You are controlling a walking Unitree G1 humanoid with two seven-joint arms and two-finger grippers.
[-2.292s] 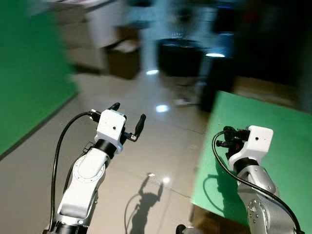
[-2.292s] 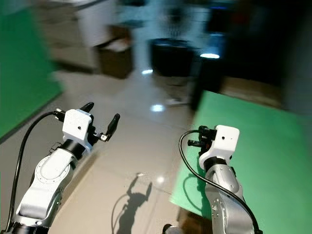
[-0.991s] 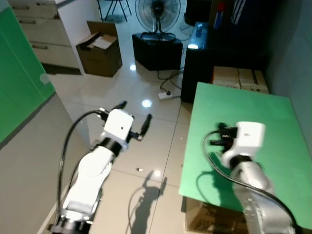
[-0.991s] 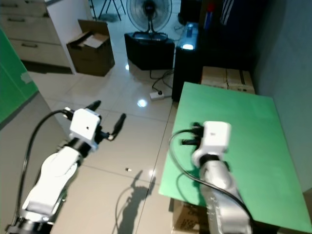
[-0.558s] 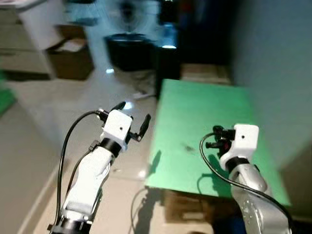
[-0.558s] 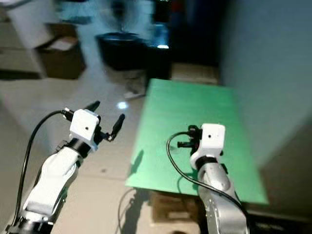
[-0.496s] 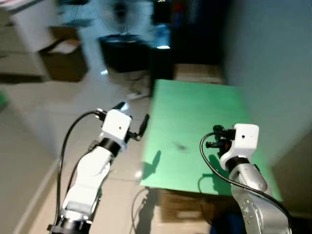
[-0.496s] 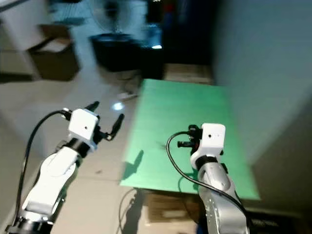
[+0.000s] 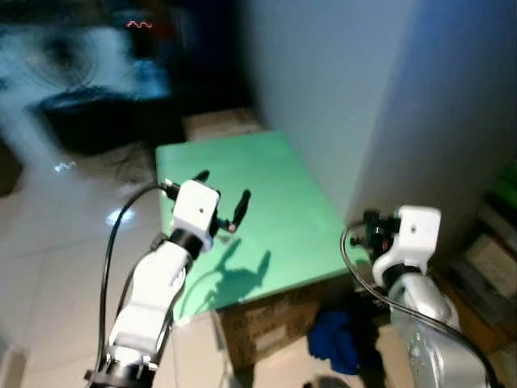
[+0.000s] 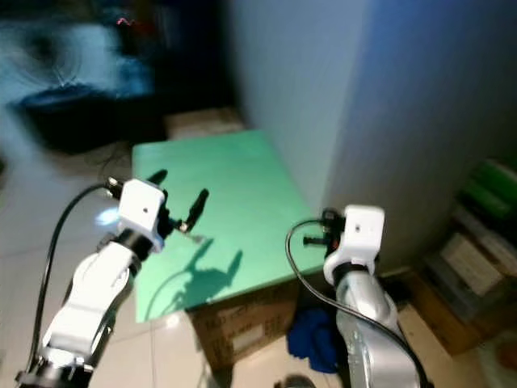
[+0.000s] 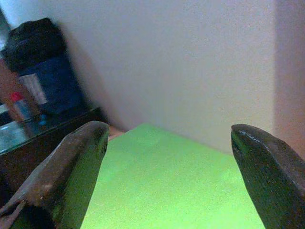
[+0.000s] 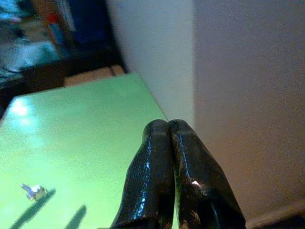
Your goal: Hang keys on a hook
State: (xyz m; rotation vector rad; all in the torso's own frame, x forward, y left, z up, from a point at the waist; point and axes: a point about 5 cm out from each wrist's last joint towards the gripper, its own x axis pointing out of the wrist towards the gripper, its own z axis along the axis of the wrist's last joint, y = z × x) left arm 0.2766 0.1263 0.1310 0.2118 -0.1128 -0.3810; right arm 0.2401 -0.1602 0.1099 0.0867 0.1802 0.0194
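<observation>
Green table top (image 9: 275,202) stands against a grey wall (image 9: 339,89). Small keys (image 12: 34,192) lie on it — loose, apart from both grippers. Left gripper (image 9: 220,196) hovers above the table, fingers spread wide; right gripper (image 12: 172,136) has its fingers pressed together — empty.

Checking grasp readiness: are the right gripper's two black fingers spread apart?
No, the right gripper has its fingers pressed together, with nothing between them.
</observation>
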